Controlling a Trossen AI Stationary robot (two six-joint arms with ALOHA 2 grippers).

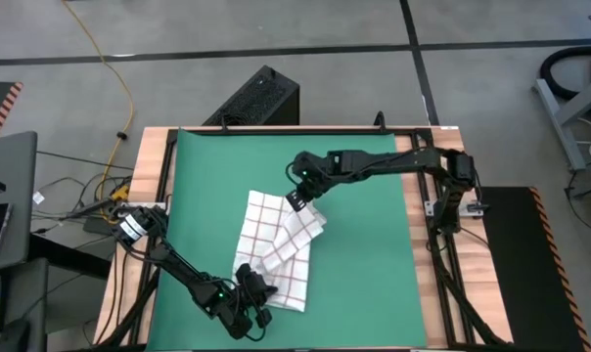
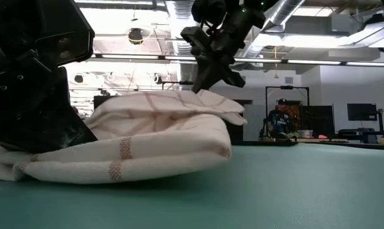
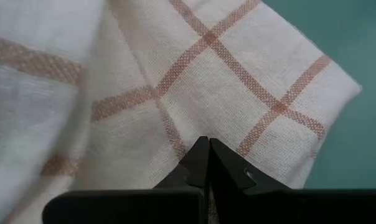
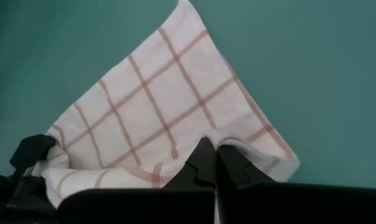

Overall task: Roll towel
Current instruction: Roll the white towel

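Note:
The white towel [image 1: 279, 244] with thin red-brown grid lines lies crumpled and folded over on the green mat [image 1: 364, 284]. My left gripper [image 1: 251, 286] is shut at the towel's near end; in the low view it is the dark mass [image 2: 27, 95] on the left. My right gripper [image 1: 300, 200] is shut at the towel's far right part, and also shows in the low view [image 2: 211, 76]. The towel's lower layers rest on the mat [image 2: 116, 168]. My left gripper has its shut fingertips [image 3: 206, 149] against the towel's near end [image 3: 175, 127], coming down at a slant. The fingers hide the place of contact: edge or fold, I cannot tell. The cloth around them lies on the mat. My right gripper pinches a raised edge of the towel's upper layer [image 4: 228, 144] between its two fingertips, from above. That edge is lifted a little [image 2: 208, 95]. The rest of the towel slopes down onto the layers below.
Bare green mat lies to the right [image 1: 374, 244] and at the far side. The table's wooden border and black frame [image 1: 442, 254] run round the mat. A black box [image 1: 261, 98] stands on the floor behind the table. A person [image 2: 281, 117] sits far back in the room.

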